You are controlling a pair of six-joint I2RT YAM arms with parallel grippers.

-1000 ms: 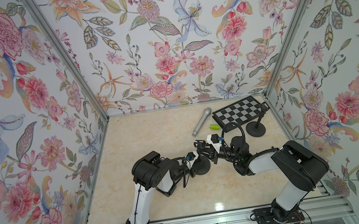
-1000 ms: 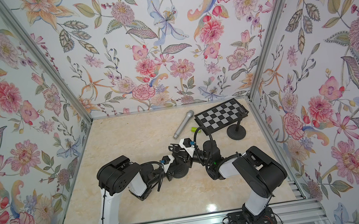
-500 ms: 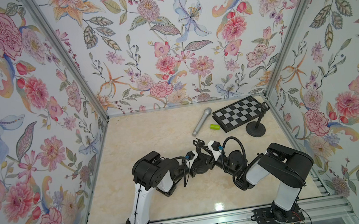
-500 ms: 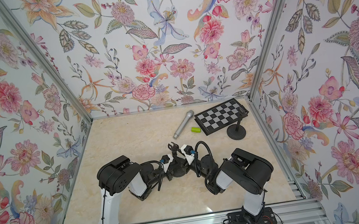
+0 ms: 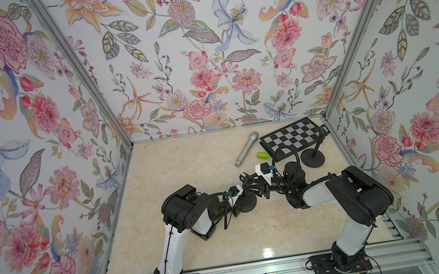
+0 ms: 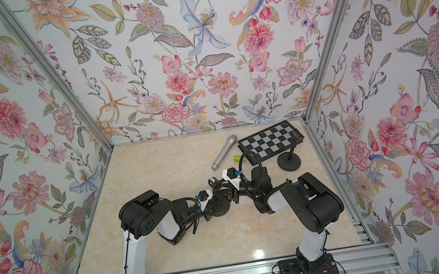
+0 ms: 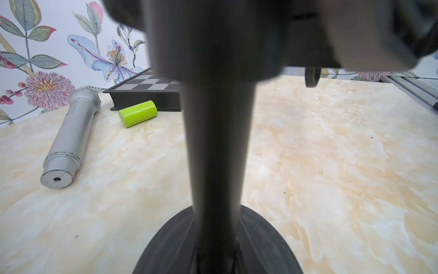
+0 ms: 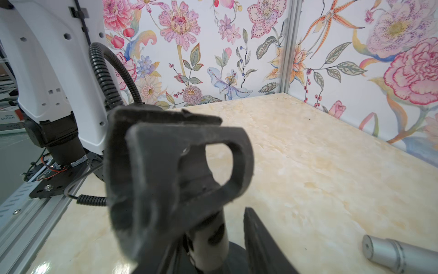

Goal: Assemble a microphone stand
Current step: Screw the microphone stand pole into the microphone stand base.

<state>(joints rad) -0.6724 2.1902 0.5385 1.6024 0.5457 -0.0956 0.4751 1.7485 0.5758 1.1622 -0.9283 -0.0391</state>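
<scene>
Meeting over the middle of the counter, both arms crowd one small black stand, whose round base sits flat on the marble. The left arm reaches in low. Its jaws are pressed together on the post, which fills its wrist view and runs down into the base. The right arm comes in from the opposite side at the top of the post, where the clip sits right before its camera. One finger shows beside and below the clip with a gap between them. Whether these jaws pinch the clip or stand loose I cannot tell.

To my eye the step in hand is fitting the clip onto the post while the left arm steadies it. The microphone lies well apart toward the back wall, untouched, just beside a green cylinder and a checkered board. Next, I'd judge, the clip needs seating squarely and firmly. Then the right arm must let go cleanly, without tipping the stand, and fetch the microphone.
</scene>
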